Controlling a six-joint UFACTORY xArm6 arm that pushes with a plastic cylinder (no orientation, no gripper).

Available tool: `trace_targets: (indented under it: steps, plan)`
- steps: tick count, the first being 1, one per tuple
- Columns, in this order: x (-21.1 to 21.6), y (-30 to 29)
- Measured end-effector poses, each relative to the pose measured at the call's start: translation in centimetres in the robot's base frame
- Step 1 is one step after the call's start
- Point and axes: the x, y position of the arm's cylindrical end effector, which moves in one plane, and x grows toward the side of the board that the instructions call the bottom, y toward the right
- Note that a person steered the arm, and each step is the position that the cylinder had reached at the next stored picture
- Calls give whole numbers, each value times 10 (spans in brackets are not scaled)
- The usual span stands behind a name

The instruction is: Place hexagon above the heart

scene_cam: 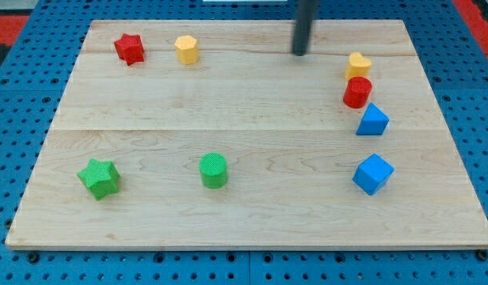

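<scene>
Nearest the view's bottom, on the wooden board (252, 222), we see a green star (98, 177) at the left, a green cylinder (214, 170) near the middle, and a blue cube (373, 173) at the right. Further up on the right runs a short column: a blue triangular block (372, 120), a red cylinder (357, 92) just above it, and touching that, the yellow heart (357, 65). Along the far edge sit the yellow hexagon (186, 49) and, to its left, a red star (129, 48).

Our tip (299, 53) stands near the view's top, between the hexagon and the heart, touching neither block. We carry no jaws at all, only a rod, so there is nothing spread or pinched to report.

We judge the task is at its approach step: the hexagon lies well apart from the heart, at the view's left of it. The next move seems to call for bringing the tip round to the hexagon's left side, then pushing it rightward along the top edge to settle above the heart, without nudging the heart or red cylinder.
</scene>
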Motion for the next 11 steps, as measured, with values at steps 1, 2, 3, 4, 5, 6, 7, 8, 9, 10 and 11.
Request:
trace_targets:
  steps: [1, 2, 3, 4, 5, 6, 7, 8, 9, 10, 11]
  plan:
    - [36, -105]
    - [1, -185]
    - [-18, -122]
    - [-18, -38]
    - [-22, -60]
    - [-38, -55]
    - [-48, 1]
    - [-47, 56]
    - [-42, 92]
    - [-49, 98]
    - [-49, 128]
